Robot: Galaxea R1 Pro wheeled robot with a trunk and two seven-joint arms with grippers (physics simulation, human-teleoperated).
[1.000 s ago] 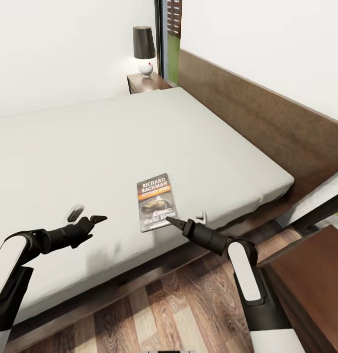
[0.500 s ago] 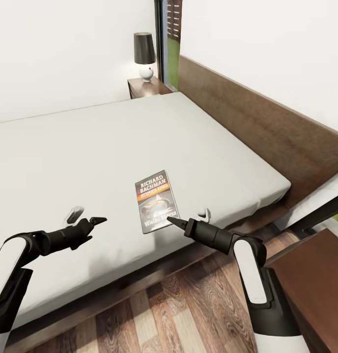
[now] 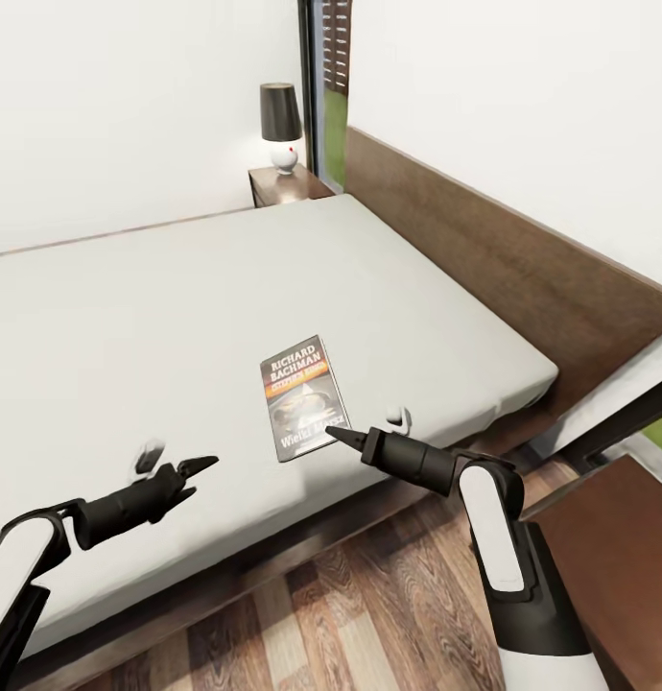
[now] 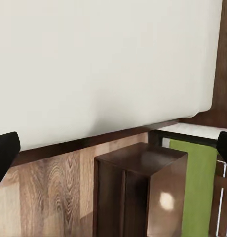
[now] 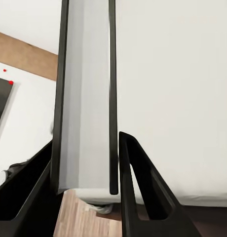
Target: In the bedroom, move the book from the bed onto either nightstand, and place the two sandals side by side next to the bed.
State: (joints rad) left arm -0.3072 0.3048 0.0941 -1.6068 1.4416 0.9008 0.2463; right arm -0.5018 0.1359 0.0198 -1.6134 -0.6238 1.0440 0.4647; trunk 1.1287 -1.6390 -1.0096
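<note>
Right gripper (image 3: 333, 435): tip at the near edge of the book (image 3: 304, 396). In the right wrist view the two fingers (image 5: 143, 197) stand on either side of the book's edge, the pale page block running up between them; jaws narrow, about the book's thickness. The pads already press on the covers. Lift visible: in the head view the book is held up above the bed (image 3: 177, 317).

Left gripper (image 3: 201, 467): over the bed's near edge, well apart from the book, on its far side from the right arm. Jaws wide in the left wrist view, fingertips (image 4: 5, 150) at the frame's sides, nothing between them. That view looks past the mattress edge to a lampless dark stand (image 4: 138, 192) on the plank floor.

Book: near the bed's near edge, cover up, title legible.

Nightstand (image 3: 288, 182): with lamp (image 3: 280, 125), beyond the book at the bed's far corner, by the window. Sandals not located.

Risks, judged:
- Thin edge grip; the book may pivot or slip out while raised, since only a narrow strip is pinched.
- Long carry to the stand; the base must move, jolts could shake it loose.
</note>
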